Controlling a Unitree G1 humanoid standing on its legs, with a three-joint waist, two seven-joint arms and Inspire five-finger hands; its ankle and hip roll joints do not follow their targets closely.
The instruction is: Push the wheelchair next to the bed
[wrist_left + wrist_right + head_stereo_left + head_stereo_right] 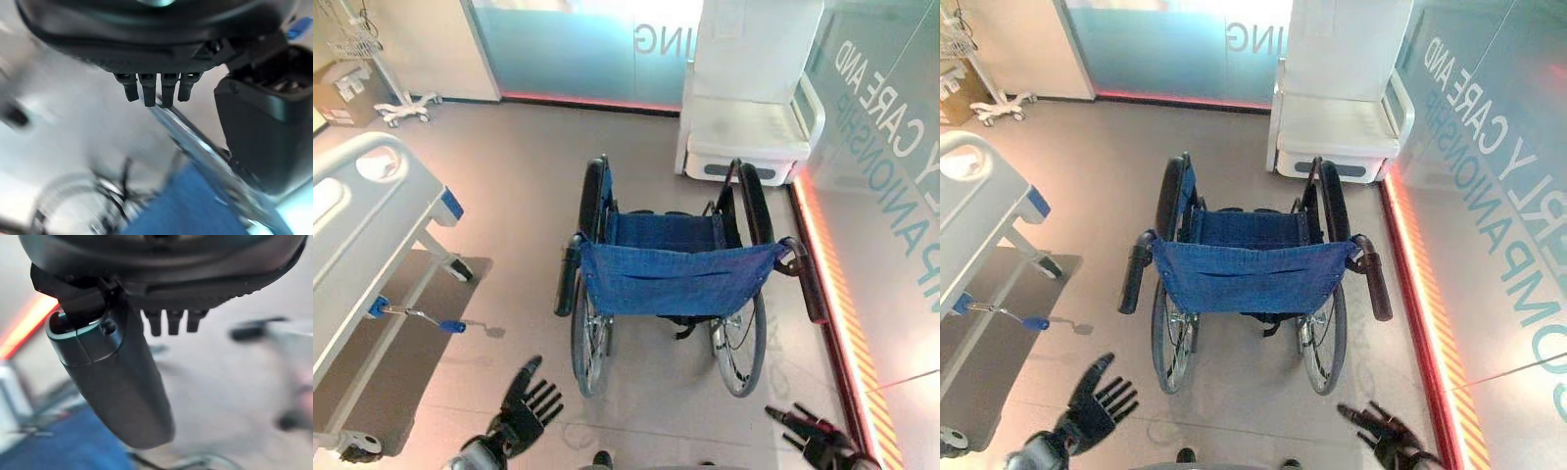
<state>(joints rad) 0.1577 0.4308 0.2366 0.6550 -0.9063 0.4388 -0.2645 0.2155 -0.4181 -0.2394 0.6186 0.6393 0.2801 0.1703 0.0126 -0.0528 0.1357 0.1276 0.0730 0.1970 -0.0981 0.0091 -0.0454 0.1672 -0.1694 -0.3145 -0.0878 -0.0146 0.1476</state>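
A: Where's the wheelchair (675, 274)?

B: Mid-floor, its blue back facing us, the bed (367, 245) well off to its left and a white chair (749, 117) beyond it.

A: And the hands?

B: The left robot hand (527, 409) is down low, fingers spread and grasping nothing, short of the left push handle (568, 279). The right robot hand (818, 436) is released too, below the right push handle (811, 284), touching nothing.

My head cameras are looking down at the wheelchair (671, 279); my wrist cameras are peering closely past my fingers toward it.
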